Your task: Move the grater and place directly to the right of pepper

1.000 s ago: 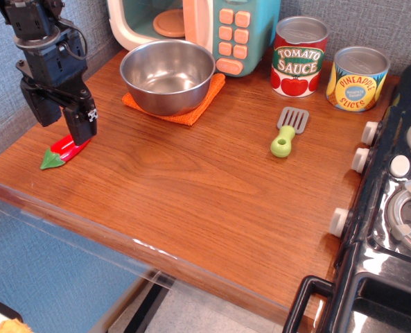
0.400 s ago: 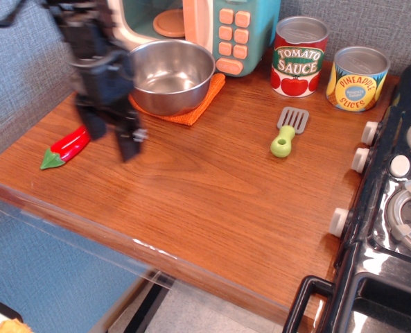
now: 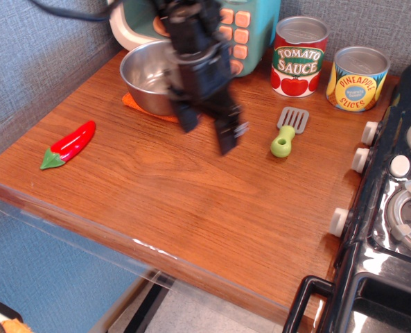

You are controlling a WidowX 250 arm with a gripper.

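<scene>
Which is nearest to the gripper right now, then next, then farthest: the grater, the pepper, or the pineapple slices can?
Measured from the gripper:
1. Grater, just to its right in the picture, mid-table.
2. Pepper, farther off to the left, near the table's front-left edge.
3. Pineapple slices can, at the back right beside the stove.

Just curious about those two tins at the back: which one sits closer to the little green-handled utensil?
The tomato sauce can, red-labelled, standing left of the yellow pineapple slices can; the grater lies just in front of it.
</scene>
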